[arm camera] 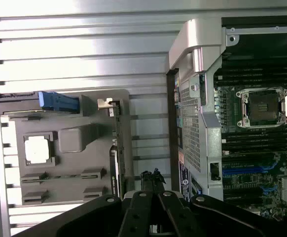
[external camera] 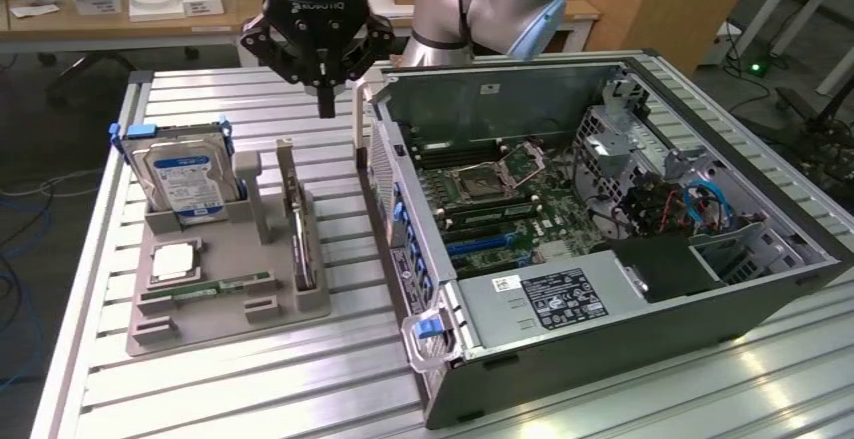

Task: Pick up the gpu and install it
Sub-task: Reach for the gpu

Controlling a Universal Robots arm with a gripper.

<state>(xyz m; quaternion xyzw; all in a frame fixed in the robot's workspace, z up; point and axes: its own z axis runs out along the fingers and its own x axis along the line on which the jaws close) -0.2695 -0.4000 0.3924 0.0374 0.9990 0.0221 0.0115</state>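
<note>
The gpu [external camera: 302,234] stands on its long edge in a slot of the grey holder tray [external camera: 234,249], its metal bracket at the far end. From the wrist camera the gpu [arm camera: 117,143] appears as a thin dark strip along the tray [arm camera: 84,163]. My gripper [external camera: 326,104] hangs above the table beside the tray, between the tray and the open computer case [external camera: 534,309]. Its fingers are shut together with nothing in them. In the wrist view the gripper [arm camera: 152,178] points at the slatted gap beside the gpu.
A silver hard drive [external camera: 187,174] with a blue-white label stands upright in the tray's far corner. A processor chip [external camera: 174,259] and a green memory stick [external camera: 214,286] lie in the tray. Inside the case, the motherboard [external camera: 507,199] has blue slots [arm camera: 247,173]. A desk stands behind.
</note>
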